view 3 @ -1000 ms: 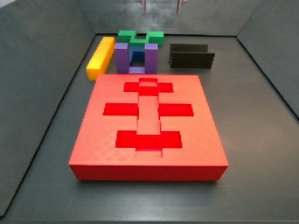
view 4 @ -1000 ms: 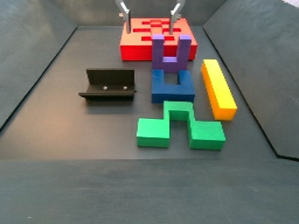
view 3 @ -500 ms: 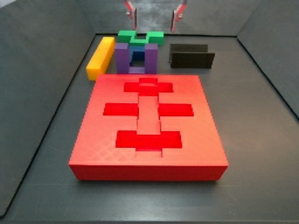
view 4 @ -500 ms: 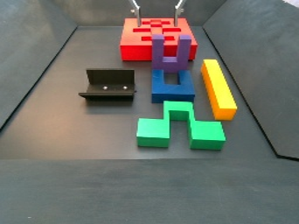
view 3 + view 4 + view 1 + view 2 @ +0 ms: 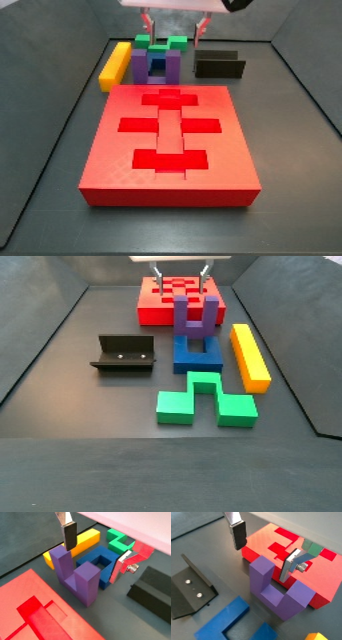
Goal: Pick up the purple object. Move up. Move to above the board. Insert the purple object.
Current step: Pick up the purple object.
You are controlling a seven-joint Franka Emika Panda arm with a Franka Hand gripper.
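The purple object (image 5: 191, 318) stands upright, prongs up, between the board (image 5: 158, 298) and a blue arch block (image 5: 198, 354). It shows in both wrist views (image 5: 75, 576) (image 5: 278, 588) and in a side view (image 5: 140, 63). The board is a large red slab with cross cut-outs (image 5: 120, 150) (image 5: 47, 597) (image 5: 264, 542). My gripper (image 5: 182, 276) (image 5: 174, 24) is open and empty, above the purple object. In both wrist views (image 5: 96, 549) (image 5: 264, 549) its fingers (image 5: 69, 534) (image 5: 238, 534) are above the prongs without touching.
A blue arch block (image 5: 100, 559), a yellow bar (image 5: 249, 354) and a green notched block (image 5: 203, 398) lie beside the purple object. The fixture (image 5: 124, 354) (image 5: 219, 66) stands on the dark floor. Sloped grey walls (image 5: 40, 346) enclose the bin.
My gripper has come down from the top of the side views toward the purple object, still open. The blocks and the board have not moved.
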